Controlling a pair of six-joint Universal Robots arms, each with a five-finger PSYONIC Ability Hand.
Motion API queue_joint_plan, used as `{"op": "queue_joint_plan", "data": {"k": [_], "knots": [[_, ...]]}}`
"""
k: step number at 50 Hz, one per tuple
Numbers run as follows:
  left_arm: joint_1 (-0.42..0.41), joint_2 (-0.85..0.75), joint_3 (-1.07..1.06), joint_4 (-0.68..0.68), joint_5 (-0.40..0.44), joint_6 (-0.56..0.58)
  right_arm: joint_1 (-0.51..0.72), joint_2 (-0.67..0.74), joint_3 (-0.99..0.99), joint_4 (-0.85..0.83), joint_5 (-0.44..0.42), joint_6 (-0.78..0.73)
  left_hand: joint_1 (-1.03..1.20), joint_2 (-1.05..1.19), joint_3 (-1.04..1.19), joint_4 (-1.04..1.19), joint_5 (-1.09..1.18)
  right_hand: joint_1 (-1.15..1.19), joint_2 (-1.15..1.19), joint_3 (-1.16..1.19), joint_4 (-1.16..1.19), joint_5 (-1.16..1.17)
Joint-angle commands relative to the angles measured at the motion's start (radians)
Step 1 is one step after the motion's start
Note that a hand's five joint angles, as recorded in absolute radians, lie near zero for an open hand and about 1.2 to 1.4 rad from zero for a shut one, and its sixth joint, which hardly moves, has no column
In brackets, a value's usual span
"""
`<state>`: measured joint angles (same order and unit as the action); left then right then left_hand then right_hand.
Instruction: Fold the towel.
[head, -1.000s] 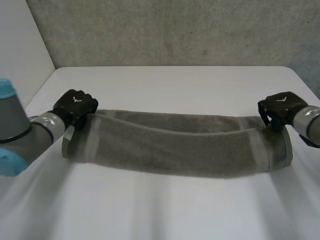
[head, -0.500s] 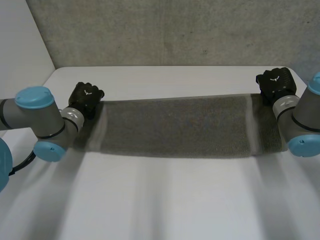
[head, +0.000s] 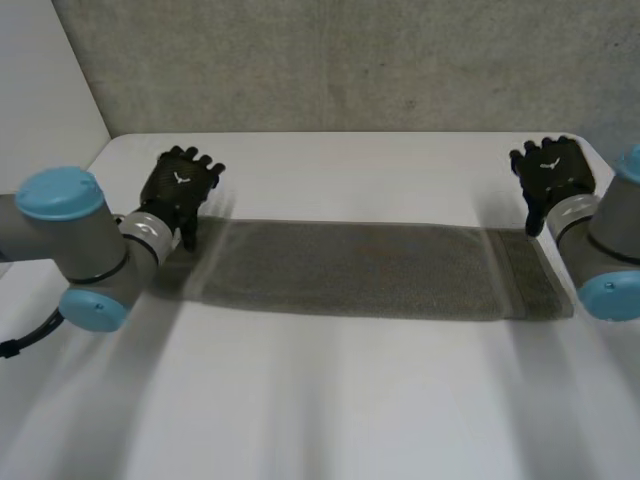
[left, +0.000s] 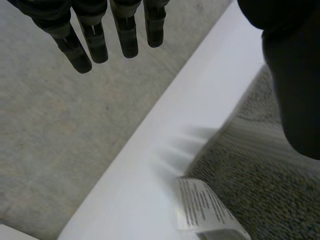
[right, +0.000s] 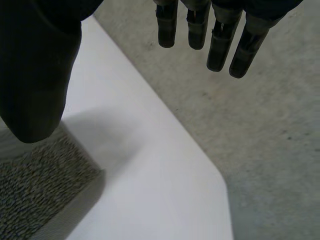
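The towel (head: 370, 268) is laid flat, its ends just on the near side of the outstretched fingers (left: 125, 40) of the left hand (head: 178, 185) and right hand (head: 552, 175), nothing being held.

free worktop (head: 330, 400) stretches before the flat towel (head: 370, 270); behind it a narrow strip runs to the grey wall (head: 330, 60), left hand (head: 178, 185) and right hand (head: 552, 175) at either end.

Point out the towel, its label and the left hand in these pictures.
towel (head: 370, 268), head view, middle of the flat cloth.
label (left: 200, 205), left wrist view, middle of the white tag at the towel's edge.
left hand (head: 178, 185), head view, back of the hand.
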<state>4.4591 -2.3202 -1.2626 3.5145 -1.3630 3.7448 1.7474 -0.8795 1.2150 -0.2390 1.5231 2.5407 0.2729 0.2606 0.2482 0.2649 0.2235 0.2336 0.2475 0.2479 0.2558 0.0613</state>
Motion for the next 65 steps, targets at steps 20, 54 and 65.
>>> {"op": "queue_joint_plan", "data": {"k": [20,54,65], "knots": [[0.135,0.498,-0.59,0.0,0.191,-0.356,-0.08,-0.319,0.416,0.205,-0.164,0.013,-0.059,-0.047,-0.035,-0.051,-0.184,0.28,0.266,0.266,0.258,0.278],[0.134,0.525,-0.675,0.021,0.193,-0.361,-0.169,-0.145,0.397,0.076,-0.147,0.0,-0.065,-0.053,-0.041,-0.057,-0.19,1.163,1.149,1.148,1.141,1.16],[0.143,0.553,-0.684,0.021,0.191,-0.361,-0.363,-0.216,0.322,0.11,-0.15,-0.112,-0.071,-0.059,-0.046,-0.063,-0.196,1.163,1.149,1.148,1.141,1.16]]}}
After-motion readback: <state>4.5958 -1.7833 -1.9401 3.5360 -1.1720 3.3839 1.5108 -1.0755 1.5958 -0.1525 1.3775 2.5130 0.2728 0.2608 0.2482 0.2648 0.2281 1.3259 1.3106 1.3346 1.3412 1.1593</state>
